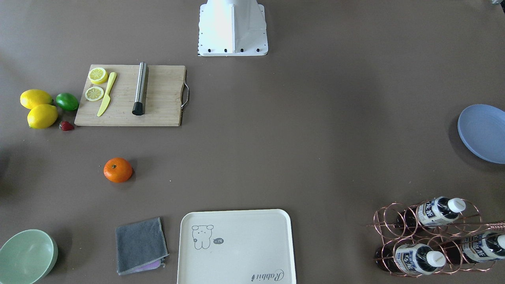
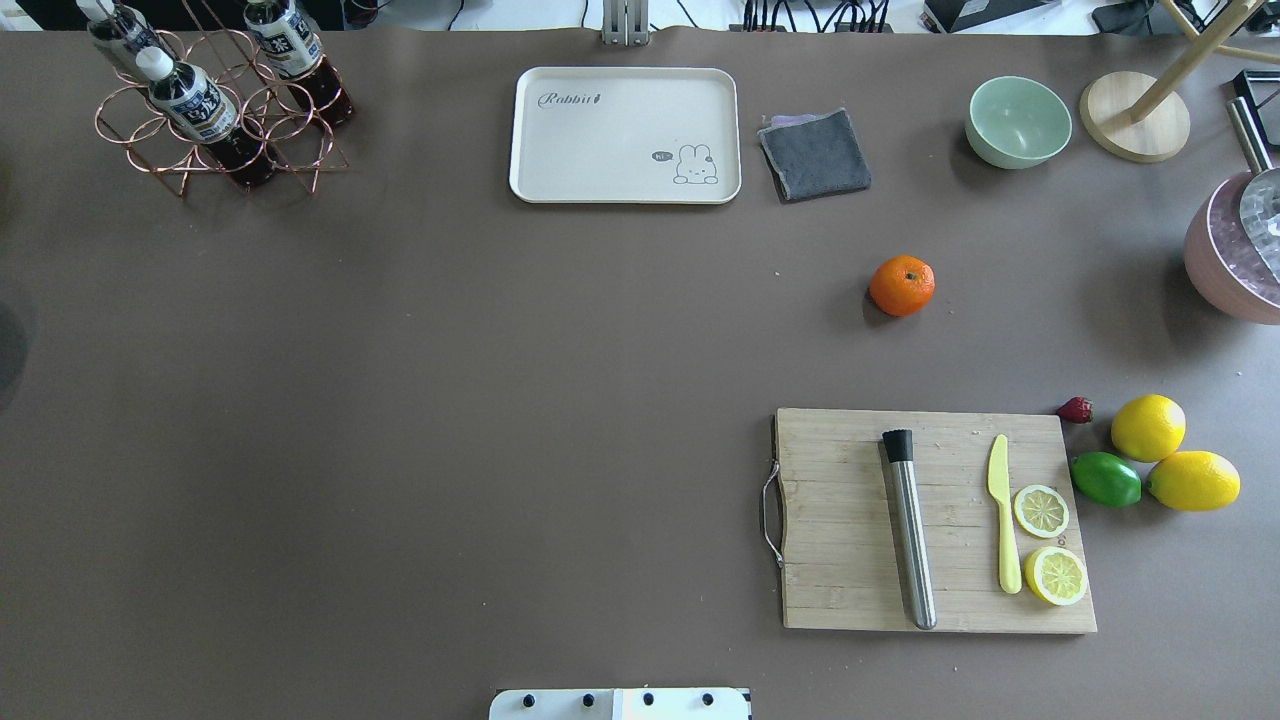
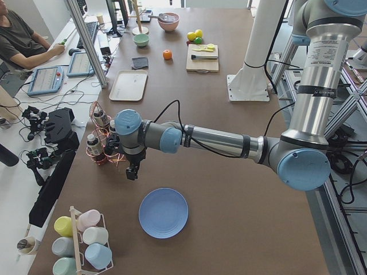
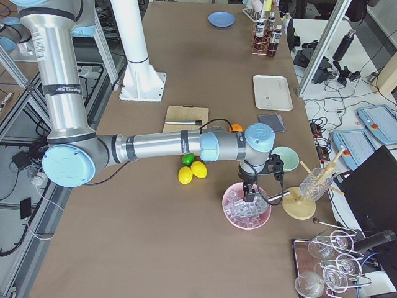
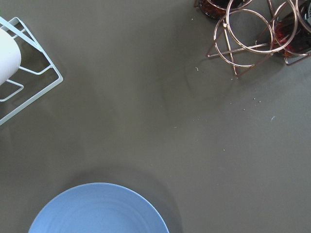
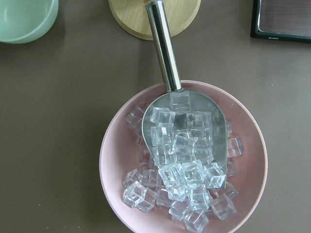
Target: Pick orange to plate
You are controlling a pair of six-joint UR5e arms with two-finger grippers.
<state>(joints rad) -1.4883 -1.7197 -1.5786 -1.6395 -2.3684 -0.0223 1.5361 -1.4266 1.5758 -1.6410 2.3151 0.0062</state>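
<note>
The orange lies alone on the brown table between the grey cloth and the cutting board, also seen in the front view and far off in the left side view. The periwinkle plate sits at the table's left end, cut by the frame edge in the front view and low in the left wrist view. My left gripper hangs just beyond the plate, beside the bottle rack; I cannot tell its state. My right gripper hovers over a pink ice bowl, far from the orange; its state is unclear too.
A cutting board carries a steel muddler, yellow knife and lemon slices, with lemons, a lime and a strawberry beside it. The cream tray, grey cloth, green bowl, bottle rack and pink ice bowl ring the table.
</note>
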